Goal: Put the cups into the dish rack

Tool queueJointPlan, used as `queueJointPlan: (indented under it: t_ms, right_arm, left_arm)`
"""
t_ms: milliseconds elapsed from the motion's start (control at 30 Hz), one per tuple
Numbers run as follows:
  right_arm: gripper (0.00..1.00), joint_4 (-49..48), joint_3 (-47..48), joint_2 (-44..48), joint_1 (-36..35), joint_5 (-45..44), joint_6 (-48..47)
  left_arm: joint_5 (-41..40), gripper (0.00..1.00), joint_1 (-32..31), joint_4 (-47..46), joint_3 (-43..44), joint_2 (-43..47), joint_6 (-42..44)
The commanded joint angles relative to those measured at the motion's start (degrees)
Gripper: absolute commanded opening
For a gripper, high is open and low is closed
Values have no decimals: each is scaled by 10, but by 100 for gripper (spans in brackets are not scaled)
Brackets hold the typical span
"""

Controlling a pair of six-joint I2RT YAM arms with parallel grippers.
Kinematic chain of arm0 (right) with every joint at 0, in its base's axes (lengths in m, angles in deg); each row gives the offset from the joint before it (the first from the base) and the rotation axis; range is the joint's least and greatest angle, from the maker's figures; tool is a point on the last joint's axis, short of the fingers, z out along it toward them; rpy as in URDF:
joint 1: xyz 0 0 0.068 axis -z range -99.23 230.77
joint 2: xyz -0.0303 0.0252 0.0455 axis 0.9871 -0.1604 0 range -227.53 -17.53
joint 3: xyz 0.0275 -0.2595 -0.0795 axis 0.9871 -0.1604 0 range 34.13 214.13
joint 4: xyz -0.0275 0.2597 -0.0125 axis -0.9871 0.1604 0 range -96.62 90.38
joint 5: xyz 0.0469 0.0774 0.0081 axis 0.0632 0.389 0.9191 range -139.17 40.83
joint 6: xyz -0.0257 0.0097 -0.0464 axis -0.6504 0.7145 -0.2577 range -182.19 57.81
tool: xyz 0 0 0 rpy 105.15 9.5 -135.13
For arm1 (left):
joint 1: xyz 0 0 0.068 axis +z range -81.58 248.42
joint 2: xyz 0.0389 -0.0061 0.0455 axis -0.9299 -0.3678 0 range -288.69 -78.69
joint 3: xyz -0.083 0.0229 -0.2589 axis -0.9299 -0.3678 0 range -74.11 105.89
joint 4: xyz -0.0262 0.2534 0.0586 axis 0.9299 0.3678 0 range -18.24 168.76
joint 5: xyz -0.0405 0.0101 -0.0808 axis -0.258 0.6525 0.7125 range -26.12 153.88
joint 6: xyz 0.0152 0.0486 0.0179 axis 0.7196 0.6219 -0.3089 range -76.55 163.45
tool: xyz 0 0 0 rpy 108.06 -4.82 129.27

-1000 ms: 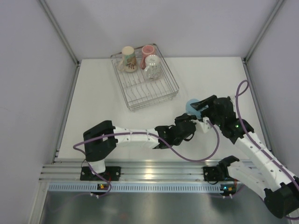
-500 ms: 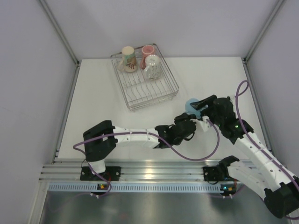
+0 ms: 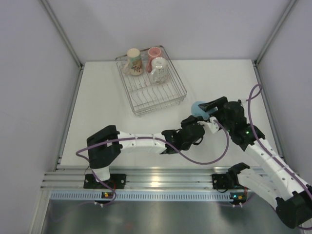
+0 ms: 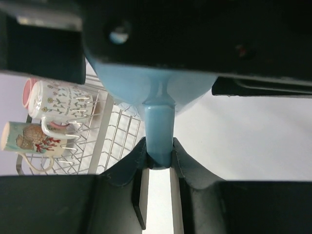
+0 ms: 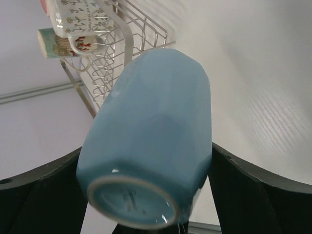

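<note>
A light blue cup (image 3: 198, 107) hangs above the table just right of the dish rack (image 3: 157, 95). My left gripper (image 4: 159, 155) is shut on its handle (image 4: 160, 129). My right gripper (image 3: 210, 107) is opening around the cup's body (image 5: 153, 126), with the cup's base toward the right wrist camera. In the rack's far end stand a cream-tan printed mug (image 3: 133, 59), a pink cup (image 3: 154, 51) and a pale flowered mug (image 3: 159, 69). All three also show in the left wrist view, where the flowered mug (image 4: 61, 100) is clearest.
The wire rack sits at the back centre of the white table (image 3: 102, 107). Its near half shows only bare grid (image 4: 114, 134). Grey walls and metal posts enclose the table on three sides. The arm bases stand on the rail at the near edge.
The blue cup and both grippers have shifted slightly up and left, toward the rack. The rack and its mugs have not moved.
</note>
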Motion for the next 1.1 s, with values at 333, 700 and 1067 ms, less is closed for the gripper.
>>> queueJointPlan:
  t_ms: [333,700,1067]
  right_arm:
    - [94,-46,1,26,-6,-14,21]
    - [95,-11,24,51,11,-40,4]
    - [97,-60,23,68,22,-33,-21]
  left_arm:
    - [-75,0,30,-88,7,17,-44]
    - [-3,0,63,-32,-18,78,-141]
    - [73,0,84,-3,-32,106,-177]
